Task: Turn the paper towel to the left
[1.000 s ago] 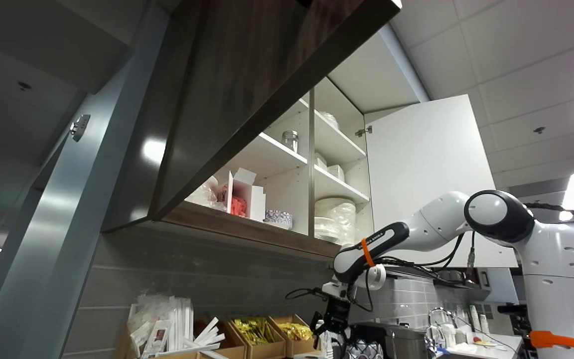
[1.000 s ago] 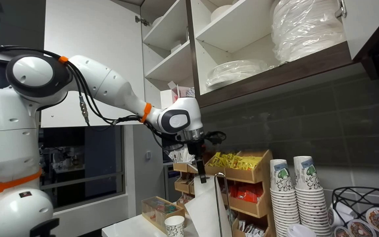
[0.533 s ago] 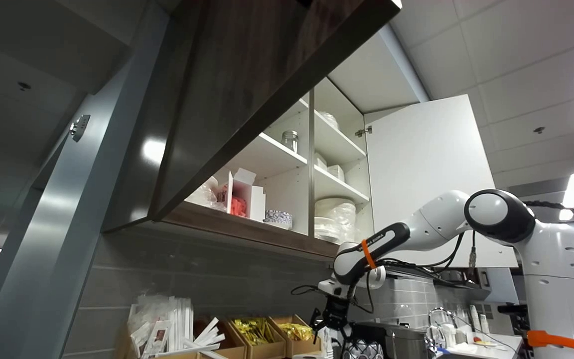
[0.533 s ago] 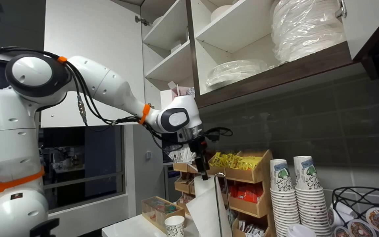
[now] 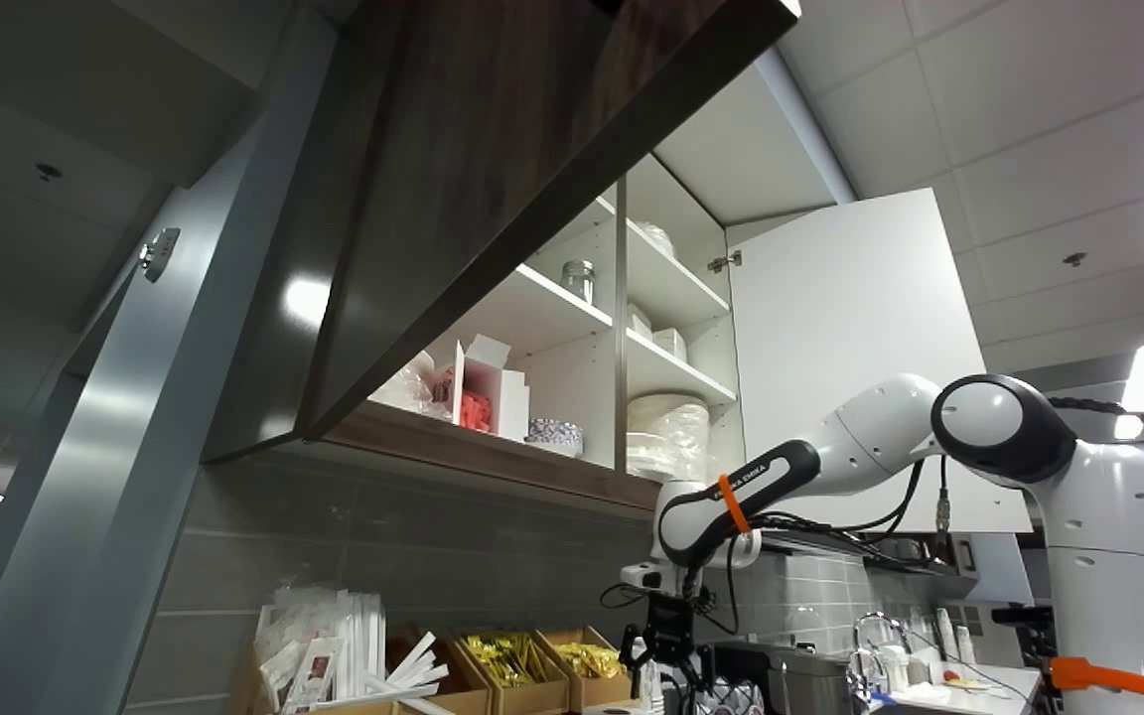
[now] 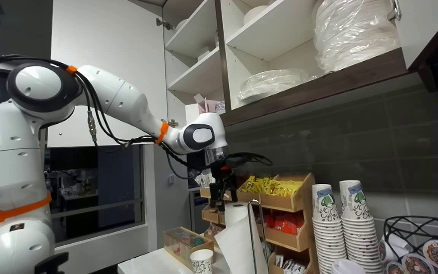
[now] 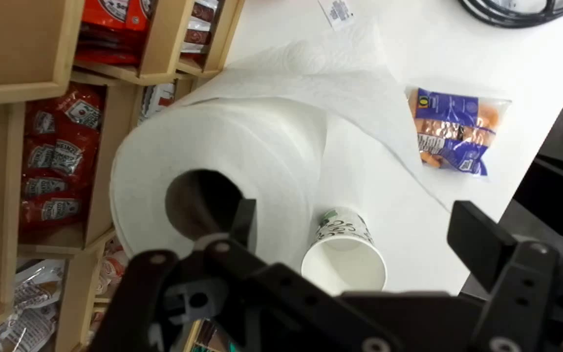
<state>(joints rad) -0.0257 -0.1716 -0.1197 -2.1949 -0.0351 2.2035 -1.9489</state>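
Note:
The paper towel is a white upright roll (image 6: 236,215) on the counter, with a loose sheet hanging from it, in an exterior view. In the wrist view the roll (image 7: 281,161) is seen from above with its dark core hole. Its loose sheet spreads over the counter. My gripper (image 6: 226,201) is just above the top of the roll. In the wrist view my gripper (image 7: 359,230) is open and empty. One finger overlaps the edge of the core hole; the other is off the roll over the counter edge. Contact with the roll cannot be told. The open gripper (image 5: 669,677) also shows in an exterior view.
A metal holder rod (image 6: 255,228) stands beside the roll. A paper cup (image 7: 342,259) stands close to the roll. A wooden packet rack (image 6: 285,203) is behind it. Cup stacks (image 6: 327,228) and a wire basket (image 6: 420,224) stand rightward. Open cabinets (image 6: 318,87) hang above.
The gripper has turned about its wrist, so both fingers now show apart in an exterior view. The hand has shifted slightly away from above the roll's centre. The roll has not visibly moved.

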